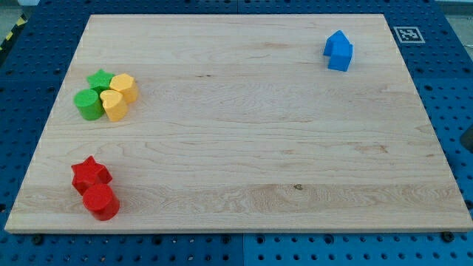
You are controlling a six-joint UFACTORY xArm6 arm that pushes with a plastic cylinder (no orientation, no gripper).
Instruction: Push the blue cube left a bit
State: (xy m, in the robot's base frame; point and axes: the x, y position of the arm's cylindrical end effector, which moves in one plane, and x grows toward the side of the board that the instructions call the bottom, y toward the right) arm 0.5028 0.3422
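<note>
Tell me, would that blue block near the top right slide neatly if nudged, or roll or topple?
The blue block looks flat-sided and squat, so it would probably slide, not roll. The wooden board looks smooth, so it likely glides easily. An off-centre nudge might turn it. My tip just shows at the right edge of the view.

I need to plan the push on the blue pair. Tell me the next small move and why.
My tip just shows at the view's right edge, so probably first bring it down just on the view's right of the blue blocks. They sit touching at the board's upper right, and which is the cube is hard to tell. Bare wood lies to their left, so a short leftward push looks unobstructed.
</note>
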